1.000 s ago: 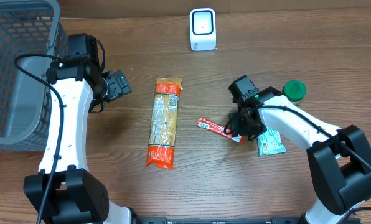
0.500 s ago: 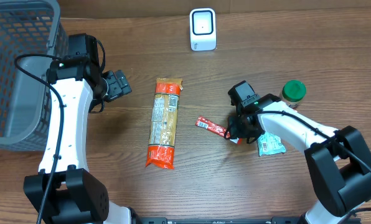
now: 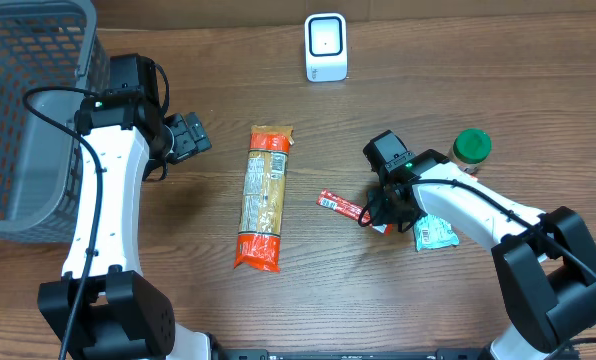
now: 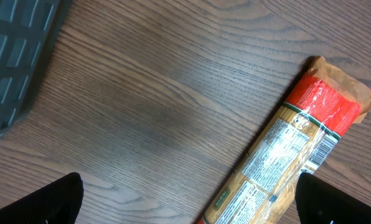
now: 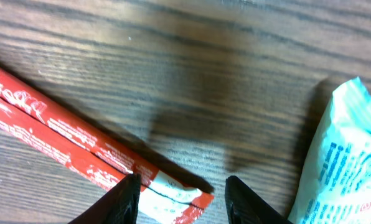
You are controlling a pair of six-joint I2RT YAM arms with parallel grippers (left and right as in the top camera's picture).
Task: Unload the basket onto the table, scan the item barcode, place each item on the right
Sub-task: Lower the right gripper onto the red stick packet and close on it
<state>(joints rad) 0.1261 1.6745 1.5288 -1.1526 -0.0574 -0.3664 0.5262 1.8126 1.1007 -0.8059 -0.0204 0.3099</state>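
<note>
Thin red plastic stick packet [image 5: 79,152] lay flat on brown wooden table [image 5: 235,62], white end between right gripper's [image 5: 182,199] half-spread jaws, unpinched. Likely light, floppy, slippery; pinch that end. Over at left gripper [image 4: 188,199], jaws spread wide, empty.

1 slim red stick packet [image 3: 342,205] with white print lies flat and slanted on the table [image 3: 498,80], its white end toward the lower right. The white barcode scanner [image 3: 325,47] stands well apart, at the far edge.
</note>
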